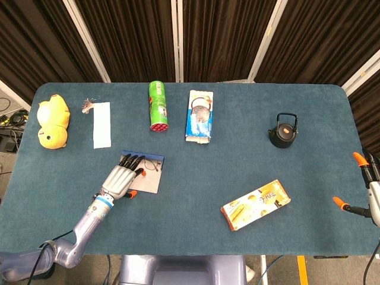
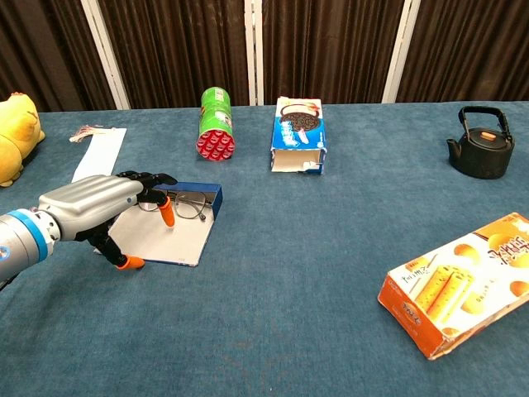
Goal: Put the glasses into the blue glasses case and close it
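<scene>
**Left hand over the open case, glasses already inside**

Here's the left hand, palm down above the open flap of the case, fingers spread and holding nothing, orange tips pointing down and to the right. The glasses lie in the case's tray against that blue wall, lenses facing up, apart from the fingers as far as the chest view shows. From the head view the hand covers much of the pale lid, so whether it touches the lid is hard to say.

The right hand sits far off at the table edge, fingers apart, nothing in it.

Now the handling: those glasses look thin-framed and light, easily bent, so best left alone where they sit. The case looks like stiff, light card or shell; it may skate on the cloth if pushed sideways. My call: hook the near edge of the flat lid from beneath and fold it over toward the wall, pressing gently so the lenses aren't pinched.
</scene>
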`<state>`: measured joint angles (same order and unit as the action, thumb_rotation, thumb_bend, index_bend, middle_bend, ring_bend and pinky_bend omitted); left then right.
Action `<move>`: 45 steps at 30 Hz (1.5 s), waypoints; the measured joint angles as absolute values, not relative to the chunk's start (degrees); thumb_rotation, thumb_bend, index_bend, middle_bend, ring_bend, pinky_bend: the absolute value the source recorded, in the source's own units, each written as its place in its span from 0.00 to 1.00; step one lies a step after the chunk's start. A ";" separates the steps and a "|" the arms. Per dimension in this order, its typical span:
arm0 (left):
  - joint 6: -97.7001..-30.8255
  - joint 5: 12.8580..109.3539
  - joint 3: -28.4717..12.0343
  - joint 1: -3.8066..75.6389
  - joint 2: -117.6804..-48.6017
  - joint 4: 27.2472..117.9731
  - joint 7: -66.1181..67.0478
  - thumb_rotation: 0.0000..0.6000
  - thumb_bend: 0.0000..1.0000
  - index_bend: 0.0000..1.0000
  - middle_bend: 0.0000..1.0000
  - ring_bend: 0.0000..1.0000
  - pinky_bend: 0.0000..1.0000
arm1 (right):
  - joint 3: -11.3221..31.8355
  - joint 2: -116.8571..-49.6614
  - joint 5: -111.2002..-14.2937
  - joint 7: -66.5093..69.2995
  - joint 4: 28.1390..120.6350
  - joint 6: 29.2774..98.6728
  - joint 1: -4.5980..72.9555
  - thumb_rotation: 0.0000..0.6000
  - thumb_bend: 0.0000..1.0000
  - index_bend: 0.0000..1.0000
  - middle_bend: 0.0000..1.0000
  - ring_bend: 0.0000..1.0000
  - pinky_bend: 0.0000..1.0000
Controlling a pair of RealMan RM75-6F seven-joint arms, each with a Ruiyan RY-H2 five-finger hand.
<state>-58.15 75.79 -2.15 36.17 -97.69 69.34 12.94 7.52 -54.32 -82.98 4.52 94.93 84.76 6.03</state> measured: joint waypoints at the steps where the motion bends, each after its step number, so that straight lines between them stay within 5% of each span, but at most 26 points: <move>1: -58.05 75.82 -2.26 36.18 -97.85 69.06 12.71 1.00 0.22 0.35 0.00 0.00 0.00 | 7.52 -54.33 -82.95 4.50 94.92 84.74 6.03 1.00 0.00 0.00 0.00 0.00 0.00; 20: -56.84 77.14 -2.41 35.76 -99.56 65.33 10.20 1.00 0.23 0.35 0.00 0.00 0.00 | 7.47 -54.45 -82.84 4.29 94.88 84.46 6.13 1.00 0.00 0.00 0.00 0.00 0.00; 31: -56.83 78.05 -2.79 35.75 -99.74 64.71 9.46 1.00 0.48 0.36 0.00 0.00 0.00 | 7.42 -54.51 -82.90 4.26 94.90 84.39 6.17 1.00 0.00 0.00 0.00 0.00 0.00; 45: -55.83 77.23 -3.64 35.89 -98.61 66.22 10.50 1.00 0.56 0.37 0.00 0.00 0.00 | 7.36 -54.47 -82.91 4.27 94.96 84.22 6.23 1.00 0.00 0.00 0.00 0.00 0.00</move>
